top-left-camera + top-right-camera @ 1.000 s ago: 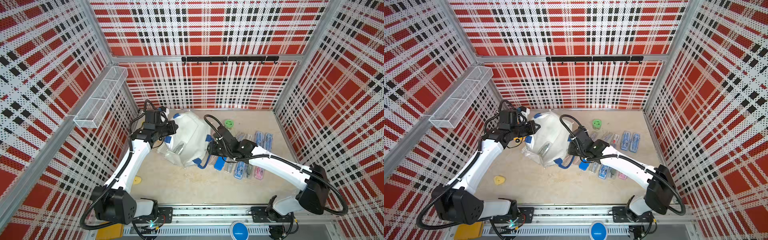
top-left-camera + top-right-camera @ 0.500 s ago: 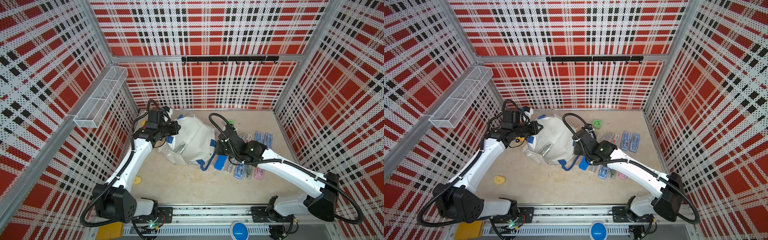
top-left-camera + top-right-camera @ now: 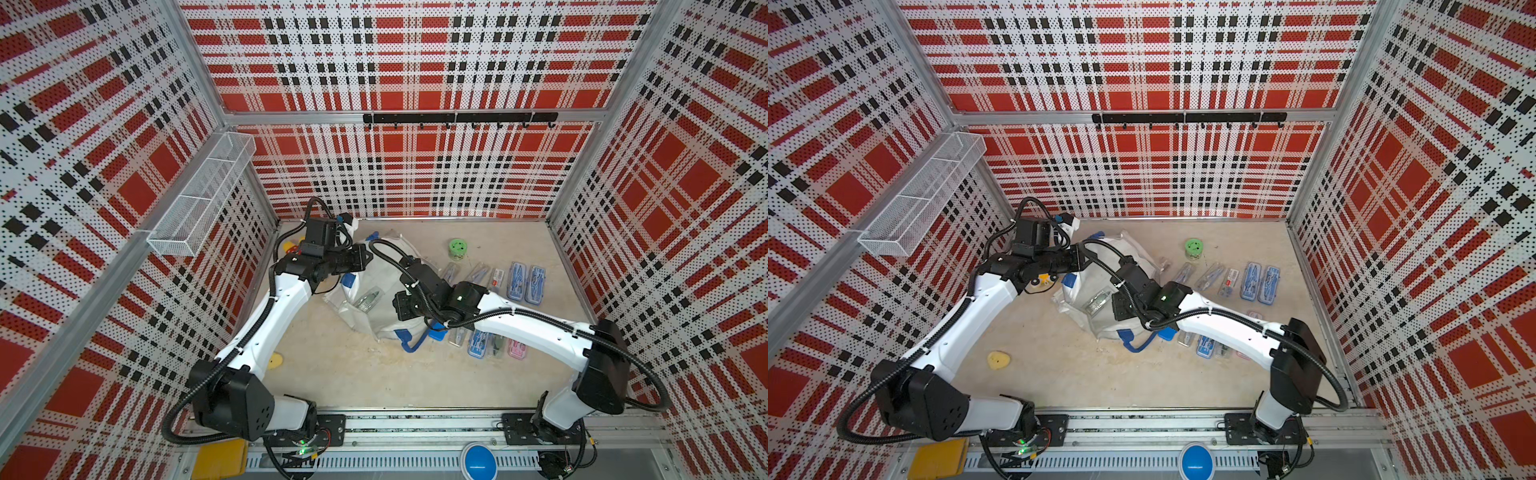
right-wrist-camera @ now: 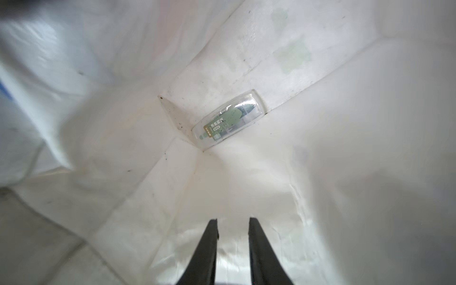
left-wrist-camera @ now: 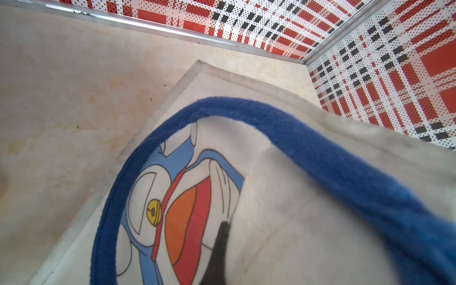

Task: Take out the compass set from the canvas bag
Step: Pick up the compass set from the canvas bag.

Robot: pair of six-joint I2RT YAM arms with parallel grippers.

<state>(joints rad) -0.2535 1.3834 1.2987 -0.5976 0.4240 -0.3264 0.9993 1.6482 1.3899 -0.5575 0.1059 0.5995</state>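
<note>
compass set (image 4: 228,119) lies straight ahead of the right gripper (image 4: 233,220), whose jaws are slightly parted and empty, its long axis slanted; left gripper (image 3: 360,261) clamps canvas bag (image 5: 308,209).

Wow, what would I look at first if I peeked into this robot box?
Probably the loud red plaid walls all around. Then the white canvas bag on the left half of the table, with a blue cartoon cat on its side: the left end effector pinches its edge while the right end effector pokes inside, toward a clear case at the bottom. Blue cases lie on the table to the bag's right.
</note>
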